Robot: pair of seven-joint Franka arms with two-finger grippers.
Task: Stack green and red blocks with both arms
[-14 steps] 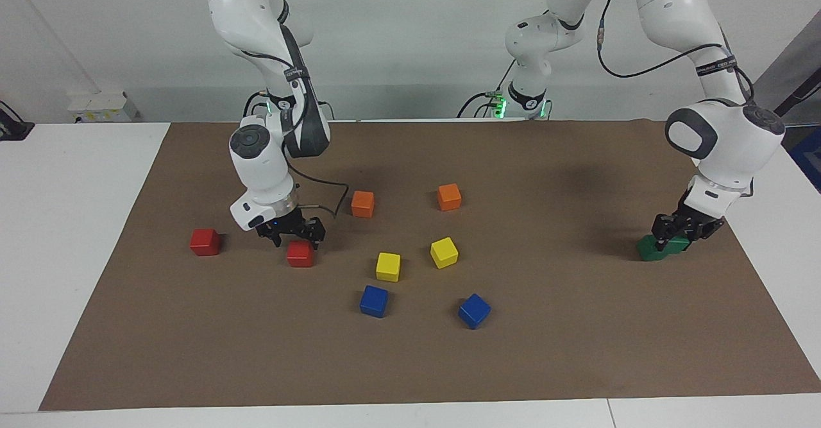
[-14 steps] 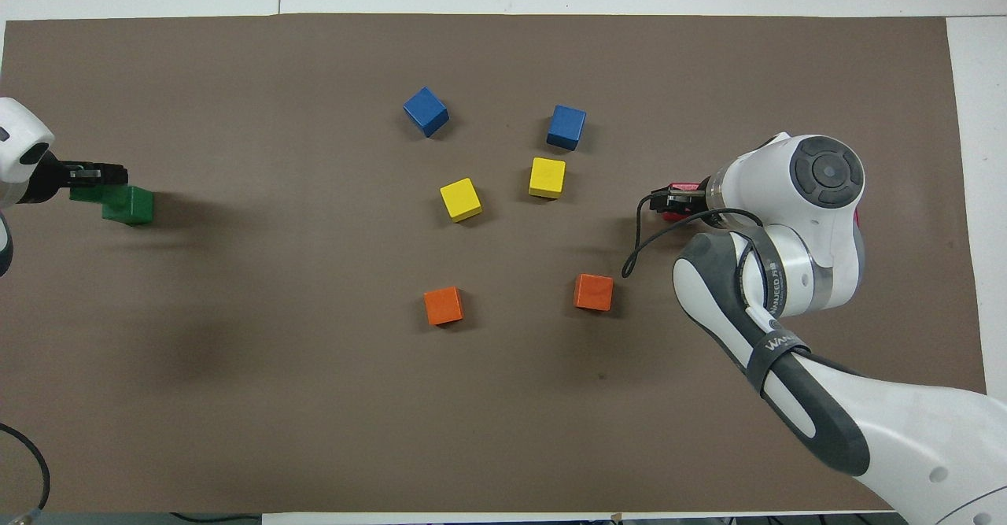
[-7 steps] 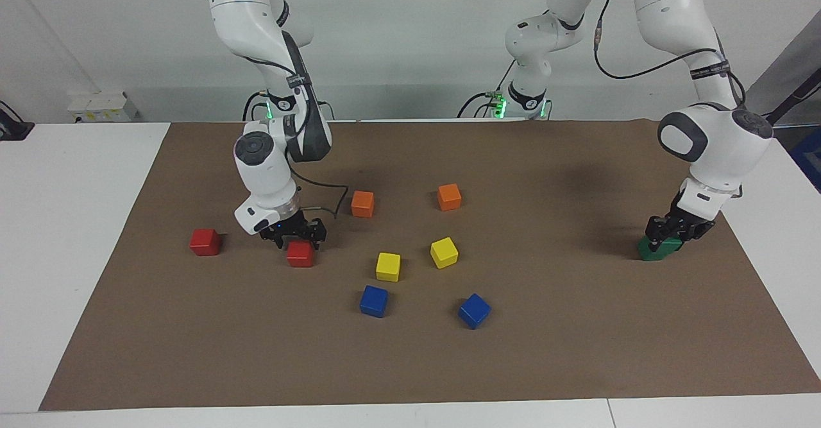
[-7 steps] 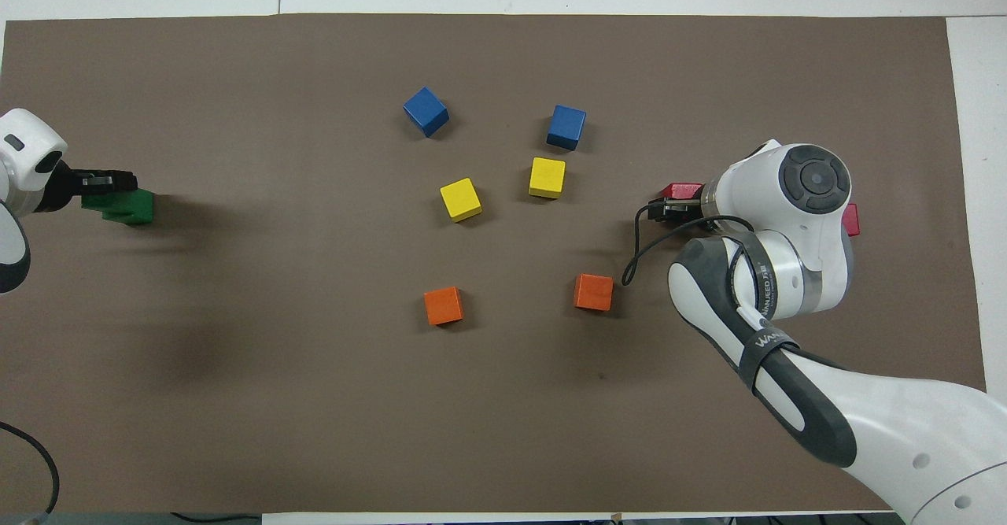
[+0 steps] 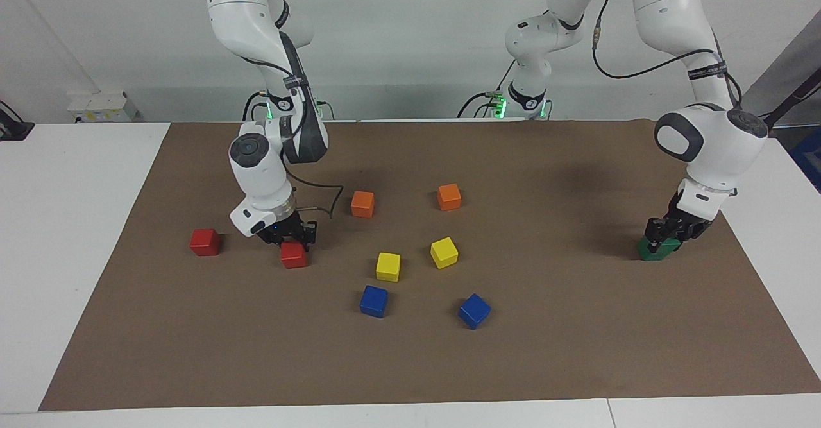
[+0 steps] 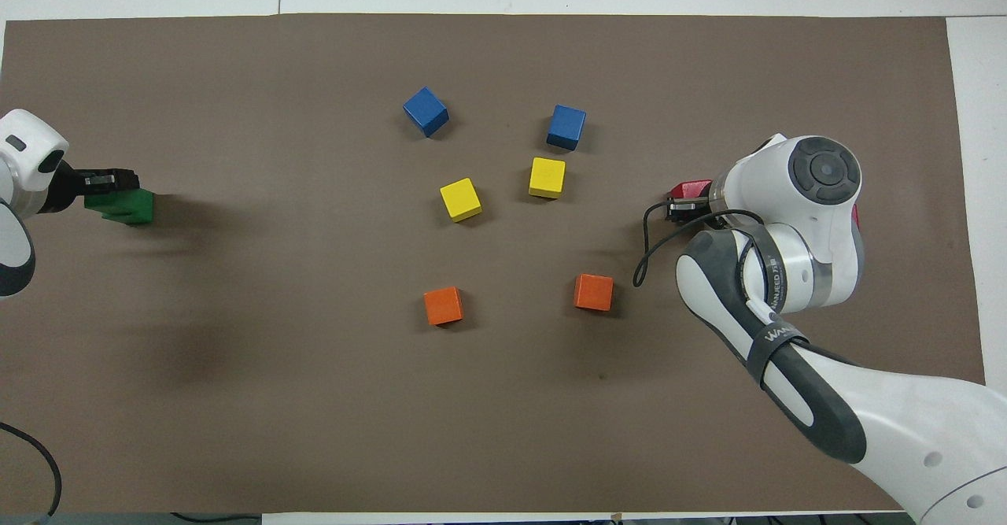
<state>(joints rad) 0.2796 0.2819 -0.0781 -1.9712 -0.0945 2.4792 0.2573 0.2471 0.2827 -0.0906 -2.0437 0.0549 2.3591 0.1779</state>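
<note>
My right gripper (image 5: 292, 240) is down at the mat and shut on a red block (image 5: 294, 256), which shows as a red corner beside the wrist in the overhead view (image 6: 691, 189). The second red block (image 5: 205, 242) lies toward the right arm's end of the table. In the overhead view it is almost hidden under the arm. My left gripper (image 5: 664, 235) is shut on a green block (image 6: 102, 199). It holds that block low, against and partly over the other green block (image 6: 137, 208). In the facing view the two show as one green patch (image 5: 655, 250).
Two orange blocks (image 5: 362, 204) (image 5: 449, 197), two yellow blocks (image 5: 388, 266) (image 5: 444, 252) and two blue blocks (image 5: 374, 301) (image 5: 474, 310) lie mid-table on the brown mat (image 5: 577, 351). The green blocks sit near the mat's edge at the left arm's end.
My right gripper closed around the red block and shifted it a little toward the second red block. My left gripper brought its green block from beside the other green block to partly over it.
</note>
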